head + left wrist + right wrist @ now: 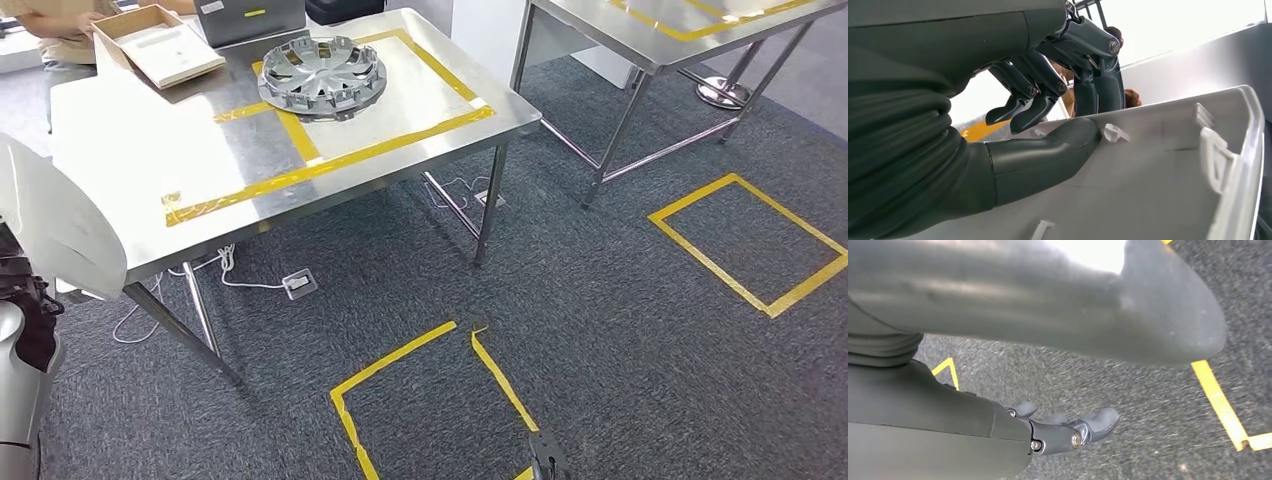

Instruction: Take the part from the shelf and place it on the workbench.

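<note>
A large white plastic part (50, 220) juts in at the left edge of the head view, just in front of the steel workbench (150, 140). In the left wrist view my left hand (1048, 125) grips this white part (1158, 165): the thumb (1048, 150) lies on its ribbed inner face and the dark fingers (1098, 85) curl over its far edge. My right hand (1063, 430) hangs above the grey carpet, holding nothing, with its thumb well apart from its fingers. A silver wheel cover (322, 76) lies inside the yellow-taped area of the workbench.
An open cardboard box (160, 45) and a grey case (250, 20) sit at the back of the bench, where a person (50, 30) is seated. A second steel table (640, 40) stands at the right. Yellow tape squares (745, 240) mark the carpet; a power strip (300, 284) lies under the bench.
</note>
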You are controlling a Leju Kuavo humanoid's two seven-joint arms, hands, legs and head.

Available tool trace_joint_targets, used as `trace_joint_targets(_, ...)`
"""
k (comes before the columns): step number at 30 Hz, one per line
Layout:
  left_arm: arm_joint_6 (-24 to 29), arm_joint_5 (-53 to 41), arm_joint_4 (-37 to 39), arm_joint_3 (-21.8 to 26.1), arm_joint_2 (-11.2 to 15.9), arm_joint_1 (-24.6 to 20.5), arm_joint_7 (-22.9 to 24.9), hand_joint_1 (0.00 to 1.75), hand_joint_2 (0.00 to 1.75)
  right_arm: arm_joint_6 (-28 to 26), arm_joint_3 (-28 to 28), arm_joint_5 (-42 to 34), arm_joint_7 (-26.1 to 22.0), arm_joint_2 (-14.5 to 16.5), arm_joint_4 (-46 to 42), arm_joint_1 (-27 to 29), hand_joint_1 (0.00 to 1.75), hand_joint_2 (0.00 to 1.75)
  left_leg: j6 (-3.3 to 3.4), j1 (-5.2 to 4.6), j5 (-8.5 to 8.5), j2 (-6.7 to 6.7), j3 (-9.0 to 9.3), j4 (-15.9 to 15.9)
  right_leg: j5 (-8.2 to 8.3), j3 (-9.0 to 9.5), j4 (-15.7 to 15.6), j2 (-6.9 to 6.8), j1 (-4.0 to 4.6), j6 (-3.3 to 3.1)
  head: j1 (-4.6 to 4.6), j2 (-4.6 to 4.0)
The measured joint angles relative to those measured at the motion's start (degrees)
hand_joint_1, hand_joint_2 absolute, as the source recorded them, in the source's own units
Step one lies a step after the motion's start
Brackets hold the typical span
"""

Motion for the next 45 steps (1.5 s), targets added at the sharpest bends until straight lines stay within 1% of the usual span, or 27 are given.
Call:
trace_joint_targets(2,0.0,-0.3,-0.1,0.0,-0.6,0.0,0.2,1.75,1.75,-0.1,0.0,-0.3,0.0,0.0,0.0,-0.1,0.0,0.0,-0.59,-0.18,-0.39,-0.14,0.15,0.0,0.51,1.62,-3.4,0.03,0.24,-0.42,-0.02,0.0)
trace_joint_targets(5,0.0,-0.7,-0.2,0.0,-1.3,-0.1,0.5,1.75,1.75,-0.3,0.0,-0.6,0.1,0.0,0.0,-0.1,0.0,0.0,-1.55,-0.19,-0.92,-0.12,0.24,0.1,0.24,2.25,-4.1,0.03,0.03,-1.14,-0.09,0.0)
trace_joint_targets(6,0.0,-0.8,-0.3,-0.1,-1.5,-0.2,0.5,1.75,1.75,-0.3,0.0,-0.7,0.0,0.0,0.0,-0.1,0.0,0.0,-1.88,-0.16,-1.66,-0.03,-0.26,1.4,0.16,2.6,-4.3,0.02,-0.13,-1.46,-0.18,0.0)
trace_joint_targets(7,0.0,-0.8,-0.3,-0.1,-1.6,-0.2,0.5,1.75,1.75,-0.4,0.0,-0.7,0.0,0.0,0.0,-0.1,0.0,0.0,-2.19,-0.07,-2.78,0.07,-1.39,3.8,0.05,2.98,-4.5,0.0,-0.27,-1.75,-0.31,0.0)
trace_joint_targets(9,0.0,-0.9,-0.2,-0.2,-1.7,-0.1,0.5,1.75,1.75,-0.4,0.0,-0.7,0.0,0.0,0.0,-0.2,0.0,0.0,-2.65,0.22,-5.49,0.16,-5.34,11.2,-0.36,3.47,-4.5,0.02,-0.3,-2.12,-0.44,0.0)
trace_joint_targets(10,0.0,-0.9,-0.2,-0.2,-1.8,0.1,0.5,1.75,1.75,-0.4,-0.1,-0.6,-0.1,0.0,0.0,-0.1,0.0,0.0,-2.81,0.38,-6.07,0.18,-7.27,14.2,-0.58,3.7,-4.5,0.06,-0.31,-2.16,-0.45,0.0)
trace_joint_targets(11,0.0,-0.9,-0.1,-0.2,-1.8,0.3,0.5,1.75,1.75,-0.4,-0.1,-0.6,-0.1,0.0,0.0,-0.1,0.0,0.0,-2.92,0.53,-5.69,0.21,-8.49,15.5,-0.84,3.96,-4.5,0.11,-0.32,-2.12,-0.45,0.0)
trace_joint_targets(12,0.0,-0.9,-0.1,-0.2,-1.8,0.4,0.6,1.75,1.75,-0.3,-0.1,-0.6,-0.1,0.0,0.0,0.0,0.0,0.0,-2.97,0.64,-4.14,0.26,-8.58,14.6,-1.12,4.32,-4.4,0.16,-0.36,-2.01,-0.45,0.0)
trace_joint_targets(13,0.0,-0.9,-0.1,-0.2,-1.8,0.5,0.6,1.75,1.75,-0.3,-0.1,-0.5,-0.1,0.0,0.0,0.0,0.0,0.0,-2.97,0.72,-1.75,0.32,-7.65,11.6,-1.44,4.75,-4.4,0.2,-0.4,-1.84,-0.46,0.0)
trace_joint_targets(15,0.0,-0.9,-0.1,-0.2,-1.8,0.4,0.6,1.75,1.75,-0.3,-0.1,-0.5,-0.1,0.0,0.0,0.0,0.0,0.0,-2.84,0.69,2.38,0.54,-4.57,4.0,-2.16,5.42,-4.2,0.24,-0.39,-1.28,-0.53,0.0)
trace_joint_targets(16,0.0,-0.9,-0.1,-0.2,-1.9,0.4,0.6,1.75,1.75,-0.2,-0.1,-0.5,-0.1,0.0,0.0,-0.1,0.0,0.0,-2.61,0.62,3.19,0.59,-3.46,1.5,-2.4,5.5,-4.2,0.25,-0.33,-0.94,-0.55,0.0)
trace_joint_targets(21,0.0,-1.2,-0.2,-0.3,-2.1,0.3,0.5,1.75,1.75,-0.1,-0.1,-0.4,-0.2,0.1,0.0,-0.2,0.0,0.0,-0.77,0.46,2.68,0.37,-2.28,-0.6,-3.4,5.11,-3.1,0.12,-0.4,0.73,-0.19,0.0)
trace_joint_targets(23,0.0,-1.4,-0.2,-0.3,-2.3,0.1,0.5,1.75,1.75,0.0,-0.1,-0.2,-0.2,0.1,0.0,-0.3,0.0,0.0,-0.12,0.57,2.45,0.36,-1.77,-0.8,-5.66,2.33,2.3,0.09,-0.43,1.09,0.07,0.0)
trace_joint_targets(25,0.0,-1.6,0.0,-0.3,-2.3,0.0,0.5,1.75,1.75,0.0,-0.1,0.0,-0.2,0.0,0.0,-0.3,0.0,0.0,0.23,0.42,2.07,0.35,-1.48,-0.8,-8.05,-2.36,9.9,0.09,-0.39,1.21,0.24,0.0)
trace_joint_targets(26,0.0,-1.6,0.1,-0.3,-2.3,0.0,0.5,1.75,1.75,0.0,-0.1,0.1,-0.2,0.0,0.0,-0.2,0.0,0.0,0.3,0.35,1.85,0.33,-1.29,-0.7,-8.07,-4.0,12.0,0.09,-0.35,1.19,0.26,0.0)
trace_joint_targets(27,0.0,-1.7,0.2,-0.3,-2.3,0.0,0.5,1.75,1.75,0.1,-0.1,0.1,-0.2,0.0,0.0,-0.2,0.0,0.0,0.28,0.32,1.59,0.3,-1.03,-0.7,-6.95,-4.56,11.9,0.09,-0.32,1.1,0.27,0.0)
trace_joint_targets(28,0.0,-1.7,0.2,-0.3,-2.3,0.0,0.4,1.75,1.75,0.1,-0.1,0.2,-0.2,0.0,0.0,-0.1,0.0,0.0,0.2,0.31,1.29,0.27,-0.71,-0.6,-4.79,-3.84,9.3,0.09,-0.3,0.94,0.3,0.0)
trace_joint_targets(29,0.0,-1.7,0.2,-0.3,-2.3,0.0,0.3,1.75,1.75,0.1,-0.1,0.3,-0.3,0.0,0.0,-0.1,0.0,0.0,0.06,0.31,0.93,0.25,-0.37,-0.4,-2.22,-2.26,5.3,0.08,-0.28,0.74,0.31,0.0)
trace_joint_targets(31,0.0,-1.7,0.3,-0.3,-2.2,-0.1,0.1,1.75,1.75,0.2,-0.1,0.6,-0.3,0.0,0.0,-0.2,0.0,0.0,-0.48,0.09,0.23,0.17,0.03,-0.2,0.57,0.84,-1.7,0.07,-0.07,0.32,0.28,0.0)
trace_joint_targets(32,0.0,-1.7,0.3,-0.3,-2.1,-0.2,0.0,1.75,1.75,0.2,-0.1,0.6,-0.3,0.0,0.0,-0.2,0.0,0.0,-0.8,-0.02,-0.01,0.12,0.1,-0.1,0.79,1.61,-3.3,0.08,0.03,0.1,0.25,0.0)
trace_joint_targets(35,0.0,-1.7,0.4,-0.3,-1.8,-0.3,-0.3,1.75,1.75,0.2,-0.1,0.7,-0.2,0.1,0.0,-0.1,0.0,0.0,-1.79,-0.05,-0.36,0.07,0.34,-0.3,0.4,2.14,-3.9,0.11,0.0,-0.8,0.24,0.0)
trace_joint_targets(37,0.0,-1.7,0.5,-0.3,-1.5,-0.4,-0.5,1.75,1.75,0.2,-0.1,0.9,-0.2,0.1,0.0,-0.1,0.0,0.0,-2.48,0.06,-1.8,0.18,-0.7,2.2,0.27,2.75,-4.3,0.07,-0.22,-1.55,0.03,0.0)
trace_joint_targets(40,0.0,-1.7,0.9,-0.3,-1.1,-0.3,-0.7,1.75,1.75,0.2,-0.1,1.1,-0.2,0.1,0.0,-0.2,0.0,0.0,-3.14,0.27,-6.02,0.29,-6.54,13.0,-0.27,3.41,-4.4,0.06,-0.28,-2.16,-0.18,0.0)
trace_joint_targets(41,0.0,-1.7,1.1,-0.3,-0.9,-0.2,-0.8,1.75,1.75,0.2,-0.1,1.1,-0.2,0.1,0.0,-0.2,0.0,0.0,-3.23,0.33,-6.33,0.29,-8.27,15.5,-0.49,3.62,-4.3,0.1,-0.28,-2.19,-0.2,0.0)
trace_joint_targets(42,0.0,-1.7,1.3,-0.3,-0.8,0.0,-0.8,1.75,1.75,0.2,-0.1,1.1,-0.2,0.1,0.0,-0.1,0.0,0.0,-3.24,0.37,-5.43,0.3,-9.05,16.0,-0.75,3.9,-4.3,0.15,-0.28,-2.14,-0.2,0.0)
trace_joint_targets(43,0.0,-1.7,1.4,-0.3,-0.7,0.1,-0.8,1.75,1.75,0.2,-0.1,1.2,-0.2,0.1,0.0,-0.1,0.0,0.0,-3.16,0.4,-3.41,0.31,-8.66,14.1,-1.04,4.28,-4.3,0.21,-0.28,-2.05,-0.2,0.0)
trace_joint_targets(45,-0.2,-1.7,1.5,-0.3,-0.5,0.0,-1.0,1.75,1.75,0.2,-0.1,1.2,-0.2,0.1,0.0,0.0,0.0,0.0,-2.77,0.36,1.47,0.35,-5.48,6.1,-1.76,5.17,-4.2,0.26,-0.23,-1.71,-0.21,0.0)
